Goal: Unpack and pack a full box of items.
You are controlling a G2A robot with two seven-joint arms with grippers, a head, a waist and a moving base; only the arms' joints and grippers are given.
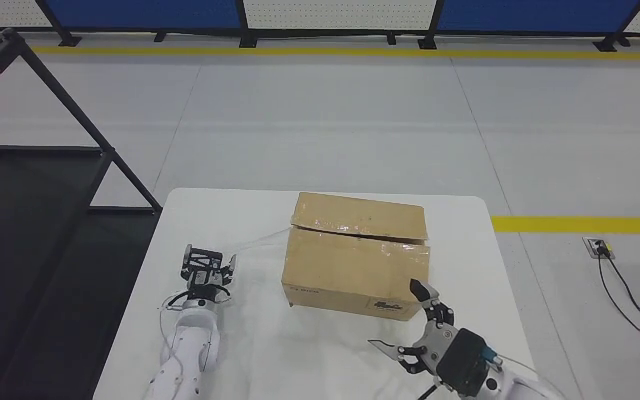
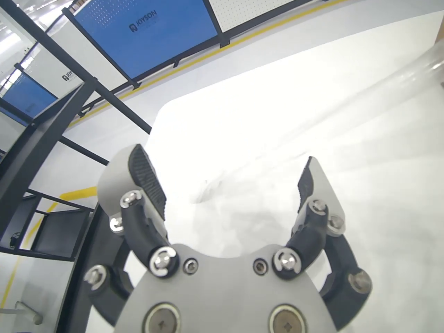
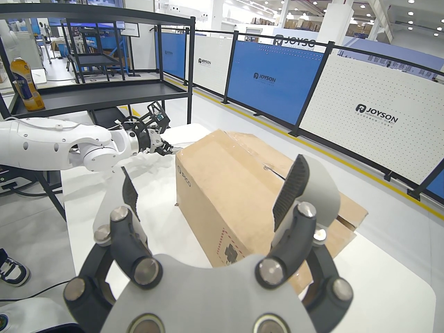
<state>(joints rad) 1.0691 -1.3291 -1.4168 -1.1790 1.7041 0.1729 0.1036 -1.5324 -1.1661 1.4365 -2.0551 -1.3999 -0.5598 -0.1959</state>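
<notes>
- Cardboard box [image 1: 355,255] sits about mid-table on the white table [image 1: 250,340], a bit toward the far edge. It's plain brown with some print on the near side.
- Its top flaps are folded down, and the seam across the top gapes a little. There's shiny clear tape on the lid.
- A thin see-through strip [image 1: 262,238], tape by the look of it, comes off the box's far left corner and stretches over the table toward the left arm. I can't tell where its loose end finishes.
- The left gripper [image 1: 206,262] is low over the table on the left, apart from the box. In its own wrist view the left gripper's fingers [image 2: 145,174] are spread wide with just bare tabletop between the ribbed pads, so it's got hold of nothing.
- The right gripper [image 1: 405,320] is by the box's near right corner. It's very close to the front face, but I honestly can't say if it touches.
- Its fingers [image 3: 291,188] are splayed wide too, with nothing pinched between them. From its wrist camera you look along the box toward the other arm.
- Off to the left of the table is a black metal rack [image 3: 104,95] with a bottle [image 3: 26,84] standing on a shelf.
- Blue and white fence panels [image 1: 330,12] run along the back, with a yellow line [image 1: 330,50] on the floor in front of them.
</notes>
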